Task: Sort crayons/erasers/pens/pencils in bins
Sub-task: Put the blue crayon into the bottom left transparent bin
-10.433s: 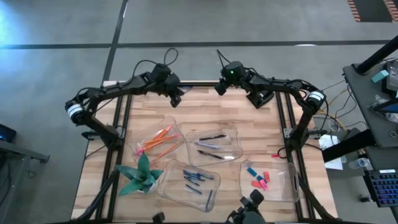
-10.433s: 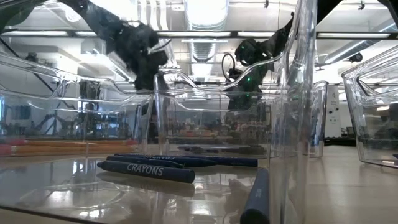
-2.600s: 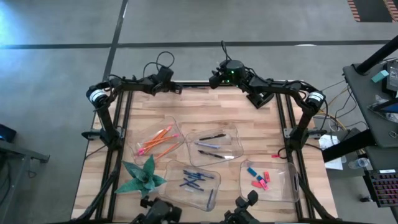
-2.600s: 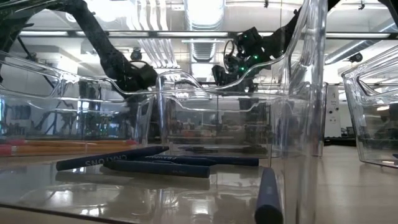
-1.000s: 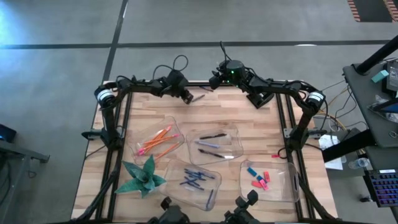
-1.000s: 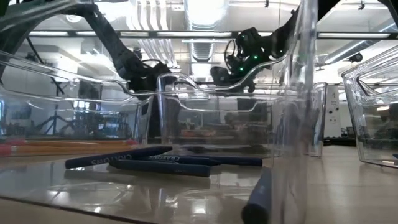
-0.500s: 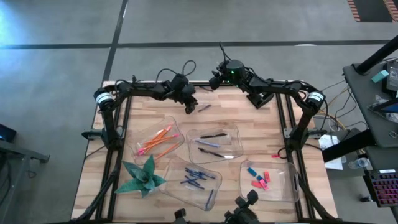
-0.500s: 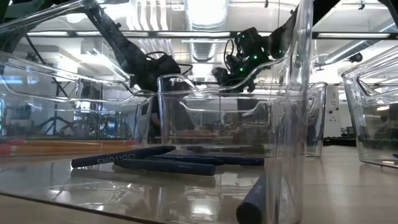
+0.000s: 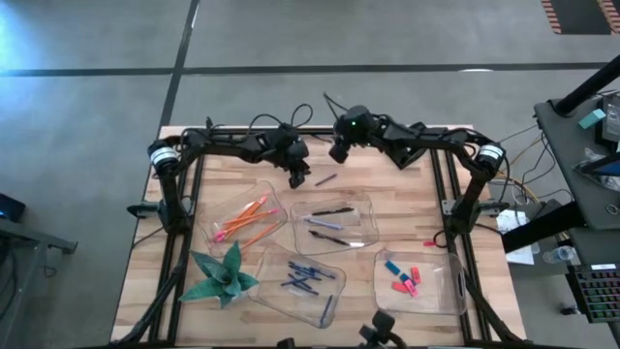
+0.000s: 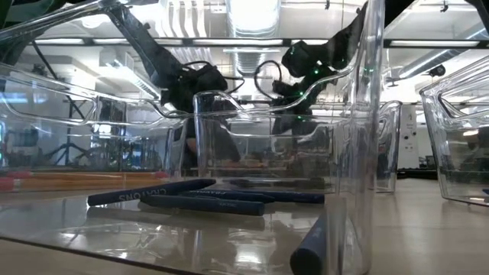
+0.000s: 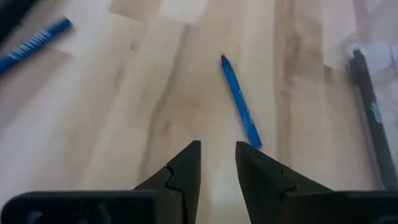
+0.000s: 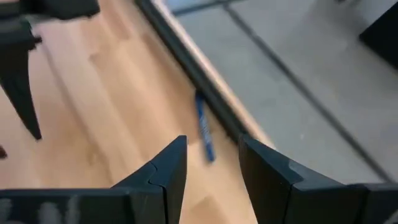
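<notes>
The pale wood-plank worktop (image 9: 387, 194) carries four clear, glossy bins (image 9: 334, 226); thin orange pencils (image 9: 247, 213) fill the one nearest its left edge, stubby erasers (image 9: 402, 279) the one at its right front corner. Only the left wrist view shows the left hand (image 11: 217, 160) spread, empty, above a blue crayon (image 11: 240, 101). The right hand (image 12: 212, 163), near the back edge, is spread too.

Wood-plank table (image 9: 397, 223) is carrying 4 clear bins (image 9: 334, 227) in a loose row toward the near edge, w/ a green paper plant (image 9: 221, 275) sitting at near-left; a loose blue crayon (image 9: 325, 179) is lying on bare wood btwn far edge & bins
</notes>
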### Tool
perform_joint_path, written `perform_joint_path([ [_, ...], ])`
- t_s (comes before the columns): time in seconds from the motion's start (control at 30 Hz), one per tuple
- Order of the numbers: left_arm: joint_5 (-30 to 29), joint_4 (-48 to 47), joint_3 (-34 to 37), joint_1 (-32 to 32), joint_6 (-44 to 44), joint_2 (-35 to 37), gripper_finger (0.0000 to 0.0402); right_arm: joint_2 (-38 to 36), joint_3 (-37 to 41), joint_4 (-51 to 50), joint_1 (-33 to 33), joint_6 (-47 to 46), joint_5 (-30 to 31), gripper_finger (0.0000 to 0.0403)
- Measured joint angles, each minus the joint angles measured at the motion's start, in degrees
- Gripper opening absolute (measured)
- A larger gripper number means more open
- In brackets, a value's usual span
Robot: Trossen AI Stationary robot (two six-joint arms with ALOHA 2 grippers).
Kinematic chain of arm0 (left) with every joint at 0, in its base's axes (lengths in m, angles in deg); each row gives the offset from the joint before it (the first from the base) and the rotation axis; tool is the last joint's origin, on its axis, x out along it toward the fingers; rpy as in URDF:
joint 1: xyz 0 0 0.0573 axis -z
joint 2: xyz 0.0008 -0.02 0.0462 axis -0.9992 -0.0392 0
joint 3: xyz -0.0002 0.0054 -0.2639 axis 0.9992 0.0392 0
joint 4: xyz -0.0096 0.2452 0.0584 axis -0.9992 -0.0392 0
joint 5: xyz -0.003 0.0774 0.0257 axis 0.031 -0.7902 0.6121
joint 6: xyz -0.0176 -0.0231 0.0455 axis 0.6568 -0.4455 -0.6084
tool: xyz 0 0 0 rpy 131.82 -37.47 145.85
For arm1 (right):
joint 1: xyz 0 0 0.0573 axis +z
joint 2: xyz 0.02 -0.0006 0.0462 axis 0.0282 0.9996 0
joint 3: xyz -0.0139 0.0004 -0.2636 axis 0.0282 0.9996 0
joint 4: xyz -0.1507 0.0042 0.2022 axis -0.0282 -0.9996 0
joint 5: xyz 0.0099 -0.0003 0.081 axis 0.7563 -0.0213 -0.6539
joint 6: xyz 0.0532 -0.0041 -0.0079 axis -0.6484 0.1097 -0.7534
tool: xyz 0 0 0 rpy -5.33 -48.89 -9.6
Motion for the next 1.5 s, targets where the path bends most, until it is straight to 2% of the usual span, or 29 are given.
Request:
perform_joint_path([
  [0.17, 0.1, -5.8, 0.0, 1.4, 2.6, 1.3, 0.0086, 0.0, 0.0, -5.1, 1.1, -2.7, 0.0, 0.0137],
  [0.27, 0.1, -10.7, 0.2, 2.1, 4.3, 2.8, 0.0086, 0.0, 0.0, -7.0, 1.9, -8.7, -0.9, 0.0137],
  [0.4, -0.4, -14.9, 1.2, 3.2, 4.6, 5.4, 0.0086, 0.0, 0.1, -11.8, 3.4, -8.9, -12.1, 0.0137],
  [0.53, -0.8, -14.9, 3.9, 4.1, 4.6, 9.1, 0.0086, 0.0, 1.2, -12.6, 5.9, -3.7, -18.3, 0.0137],
  [0.67, -1.1, -14.7, 7.5, 4.8, 6.1, 14.0, 0.0086, 0.0, 2.8, -14.7, 8.4, 5.0, -18.7, 0.0137],
  [0.8, -1.6, -14.5, 11.7, 5.4, 7.5, 20.3, 0.0086, 0.0, 3.8, -15.1, 10.1, 9.6, -18.4, 0.0137],
  [0.97, -3.0, -13.0, 17.0, 5.7, 10.2, 28.6, 0.0086, 0.0, 3.4, -15.2, 10.5, 8.6, -17.3, 0.0137],
  [1.23, -3.1, -11.3, 22.8, 6.0, 13.6, 40.3, 0.0086, 0.0, 1.7, -21.8, 10.5, 7.1, -30.0, 0.0137],
  [1.5, -4.2, -9.5, 25.9, 6.1, 13.7, 47.5, 0.0086, 0.0, 1.1, -29.2, 13.1, 6.7, -33.1, 0.0137],
])
